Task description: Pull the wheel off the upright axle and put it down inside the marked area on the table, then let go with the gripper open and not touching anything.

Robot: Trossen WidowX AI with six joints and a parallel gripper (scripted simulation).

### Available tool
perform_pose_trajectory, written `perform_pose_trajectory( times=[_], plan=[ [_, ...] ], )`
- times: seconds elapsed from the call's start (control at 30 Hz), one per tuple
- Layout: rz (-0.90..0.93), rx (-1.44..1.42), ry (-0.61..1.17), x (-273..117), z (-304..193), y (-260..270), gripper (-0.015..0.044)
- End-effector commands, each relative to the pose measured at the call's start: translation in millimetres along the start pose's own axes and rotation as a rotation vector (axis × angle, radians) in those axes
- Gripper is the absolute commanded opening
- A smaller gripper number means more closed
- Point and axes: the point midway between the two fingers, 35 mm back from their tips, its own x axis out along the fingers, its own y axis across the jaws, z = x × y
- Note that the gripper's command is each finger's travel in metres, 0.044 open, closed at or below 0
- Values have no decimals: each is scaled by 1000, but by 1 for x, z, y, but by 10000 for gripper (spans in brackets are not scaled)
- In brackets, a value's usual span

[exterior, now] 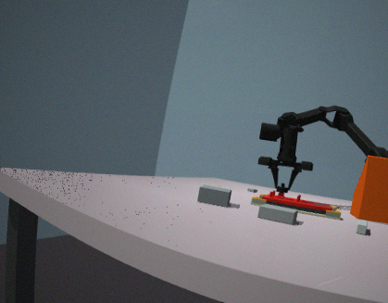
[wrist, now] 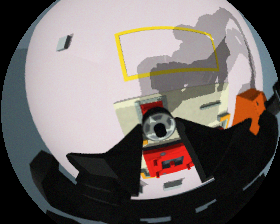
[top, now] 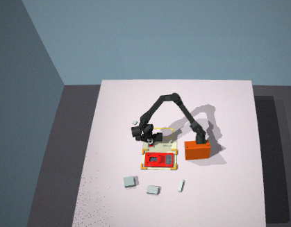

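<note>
The wheel [top: 150, 144] [exterior: 282, 188] [wrist: 159, 125], with a black tyre and a grey spoked hub, is between my fingertips. My gripper [wrist: 158, 123] is shut on it, pointing down. In the exterior view the wheel is just above a small red base [top: 151, 146] [wrist: 150, 106] on the pale board. The upright axle is hidden; I cannot tell whether any of it is still inside the wheel. The marked area is a yellow outline [top: 164, 128] [wrist: 121, 56] on the table, just beyond the board in the wrist view. The arm's shadow falls across part of it.
A red plate [top: 157, 155] [wrist: 155, 162] with raised parts lies beside the wheel on the same board, between orange corners. An orange box [top: 197, 150] [exterior: 381, 189] stands at the arm's base. Several grey blocks [top: 129, 182] [exterior: 214, 195] lie around the board.
</note>
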Motion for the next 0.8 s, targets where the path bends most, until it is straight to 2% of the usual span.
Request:
perform_pose_trajectory(
  times=[0.0,0.77],
  plan=[
    [17,-16,2,-13,-2,-1,0],
    [19,-18,1,-21,-3,-1,0]
  ],
)
